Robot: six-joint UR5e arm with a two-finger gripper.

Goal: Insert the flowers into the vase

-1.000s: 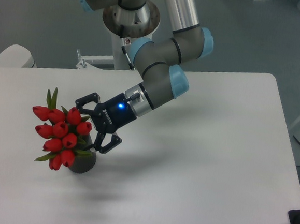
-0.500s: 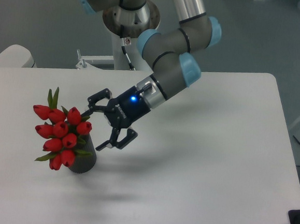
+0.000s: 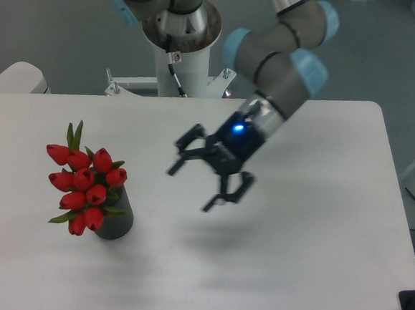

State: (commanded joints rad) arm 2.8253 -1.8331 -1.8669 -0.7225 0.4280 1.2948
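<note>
From the fixed camera, my pincer (image 3: 192,190) hung above the white table (image 3: 317,228), well apart from the flowers (image 3: 82,188) and off to their right. Its two dark fingers (image 3: 227,196) were spread wide, with nothing between them, and the image of them was a little blurred. A blue light (image 3: 237,128) glowed on the wrist just behind them, and my grey arm with its pale blue joints (image 3: 287,53) rose back toward the mounting column (image 3: 178,48) at the table's far edge.

The flowers stood in the vase (image 3: 116,223) near the table's left side, the red tulip heads bunched tight and leaning left over its rim, with green leaves poking up above them. The vase was upright, dark grey, and mostly hidden behind the blooms. A faint shadow lay on the table beneath my pincer.
</note>
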